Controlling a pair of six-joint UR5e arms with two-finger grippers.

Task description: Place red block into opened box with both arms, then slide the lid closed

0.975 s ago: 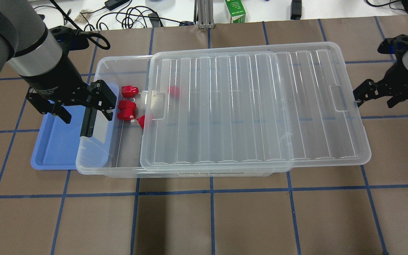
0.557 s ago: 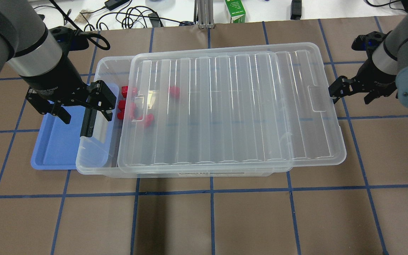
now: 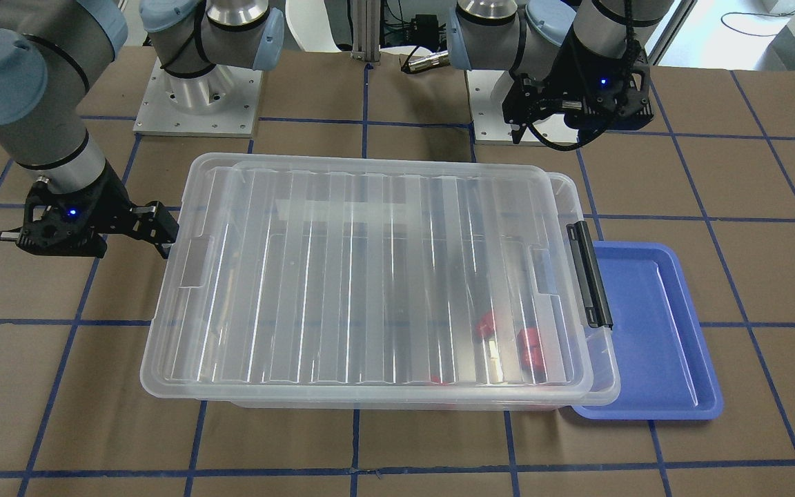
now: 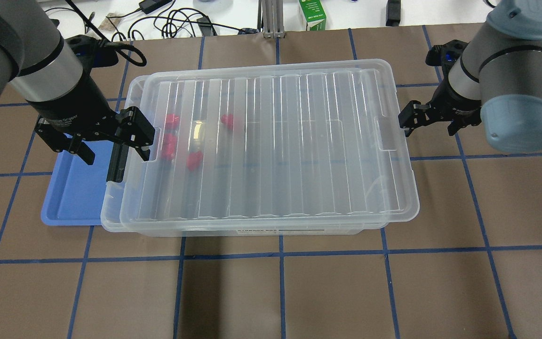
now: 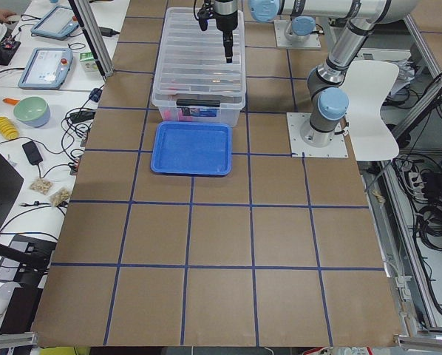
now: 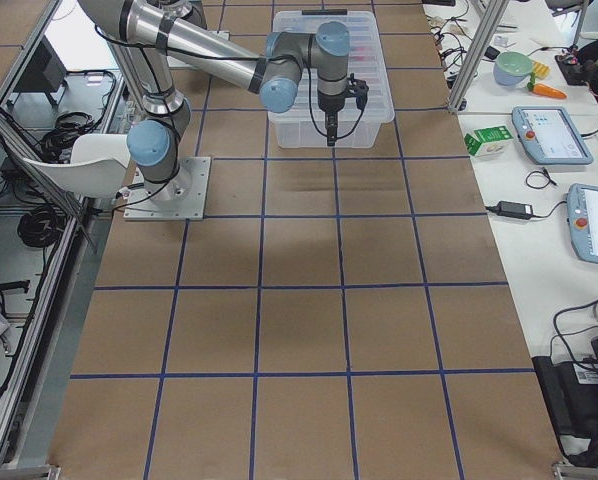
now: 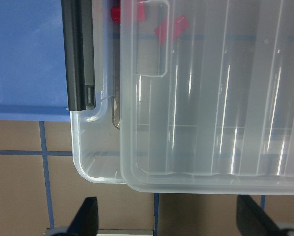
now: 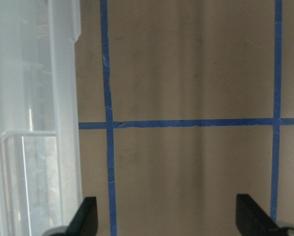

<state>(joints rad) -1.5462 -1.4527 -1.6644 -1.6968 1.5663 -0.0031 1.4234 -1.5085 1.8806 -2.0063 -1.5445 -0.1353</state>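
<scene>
Red block [image 4: 195,160] in box [image 4: 110,207]; lid [image 4: 275,146] seems nearly shut, sliver uncovered toward tabletop's [image 4: 299,292] left edge; left hand [image 4: 107,148], right hand [image 4: 430,124] spread.

Grey metal arms [image 4: 12,33] with light blue joint caps [image 4: 520,113] carry a black left tool [image 4: 115,157] and right tool [image 4: 428,129], blue-lit.

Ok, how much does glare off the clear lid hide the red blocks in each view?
Overhead exterior: the ribbed clear plastic lid leaves the small red plastic blocks washed-out pink. Exterior front-facing: white streaks cross them. Left wrist-mounted: sharp, thin highlights.
</scene>
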